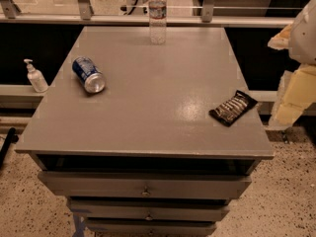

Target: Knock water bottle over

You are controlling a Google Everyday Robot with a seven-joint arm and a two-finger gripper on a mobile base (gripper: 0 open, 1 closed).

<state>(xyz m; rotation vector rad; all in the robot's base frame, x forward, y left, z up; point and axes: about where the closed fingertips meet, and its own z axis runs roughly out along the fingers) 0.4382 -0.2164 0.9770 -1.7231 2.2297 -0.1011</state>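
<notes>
The water bottle (pixel 157 15) is clear ribbed plastic with a white cap and a label band. It stands upright at the far edge of the grey table top (pixel 148 117), near the middle. My gripper (pixel 292 98) shows as white and pale yellow parts at the right edge of the view. It hangs beside the table's right side, far from the bottle and to its near right, and touches nothing.
A blue soda can (pixel 89 74) lies on its side at the table's left. A black snack packet (pixel 233 107) lies near the right edge. A small white pump dispenser (pixel 35 76) stands on a ledge left of the table. Drawers (pixel 145 186) are below the top.
</notes>
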